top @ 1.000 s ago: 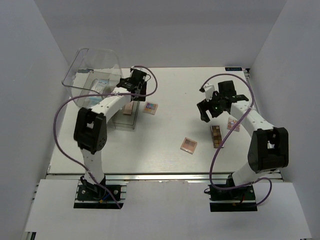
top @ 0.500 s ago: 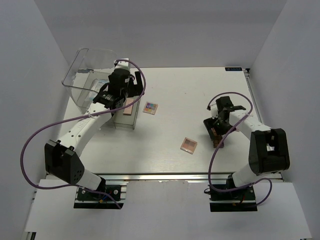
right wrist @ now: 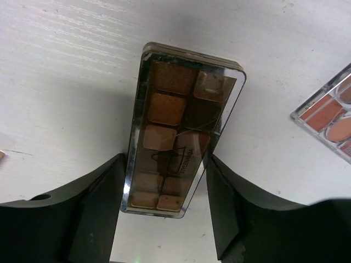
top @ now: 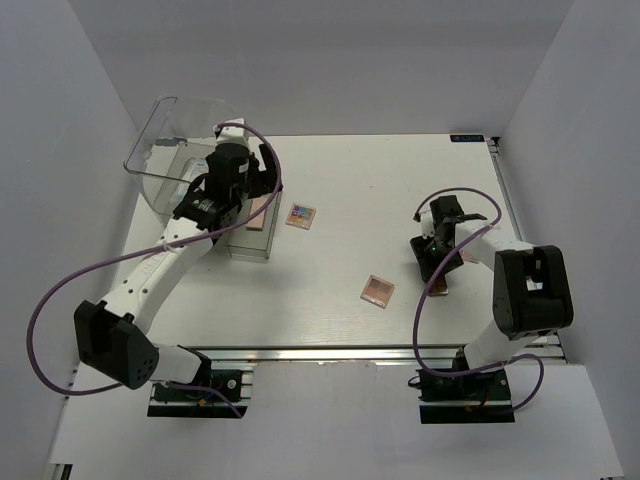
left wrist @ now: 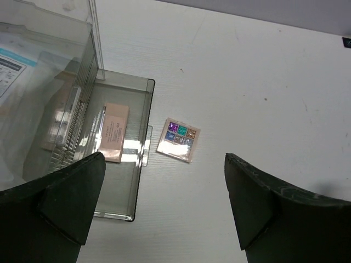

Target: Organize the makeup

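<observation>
My right gripper (right wrist: 167, 164) is down on the table, its two fingers against the long sides of a long eyeshadow palette (right wrist: 175, 109) of brown shades, which lies flat. In the top view that gripper (top: 437, 266) covers most of the long palette (top: 438, 286). My left gripper (left wrist: 164, 171) hangs open and holds nothing, above a small multicoloured palette (left wrist: 178, 139) on the table and a peach compact (left wrist: 112, 138) lying in a clear tray (left wrist: 118, 203). A square peach palette (top: 377, 290) lies mid-table. A white-blue packet (left wrist: 11, 66) sits inside the clear bin.
The large clear plastic bin (top: 180, 140) stands at the back left, beside the tray (top: 250, 247). Another palette (right wrist: 329, 118) with pink pans lies just right of the long one. The table's right edge runs close to the right arm.
The right gripper came down over the long palette and its fingers closed in on its sides. The left arm rose higher above the tray and tilted up, gripper still open.
</observation>
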